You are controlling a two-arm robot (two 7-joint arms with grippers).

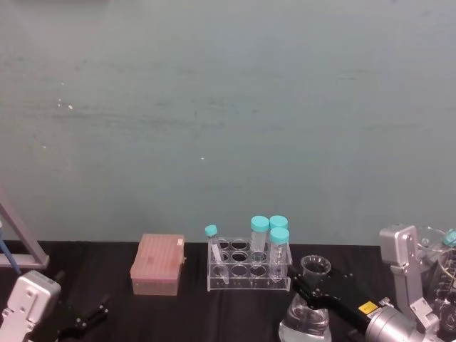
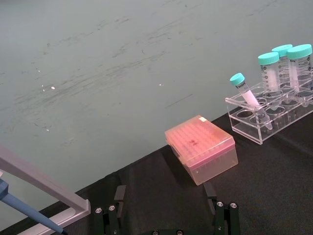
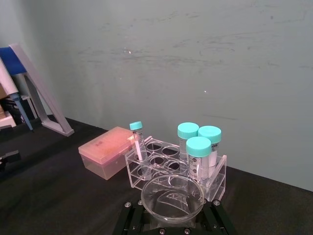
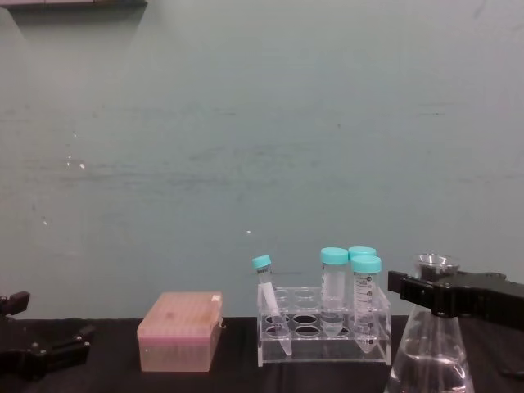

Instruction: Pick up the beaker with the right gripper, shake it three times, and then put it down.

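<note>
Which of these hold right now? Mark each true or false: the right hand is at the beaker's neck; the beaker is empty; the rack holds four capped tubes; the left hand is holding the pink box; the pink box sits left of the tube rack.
1. The right hand is at the neck of the beaker. True.
2. The beaker is empty. False: clear liquid shows in its base.
3. The tube rack holds four teal-capped tubes. True: three large, one thin and leaning.
4. The left hand is holding the pink box. False: it sits apart, low at the left.
5. The pink box sits left of the tube rack. True.
</note>
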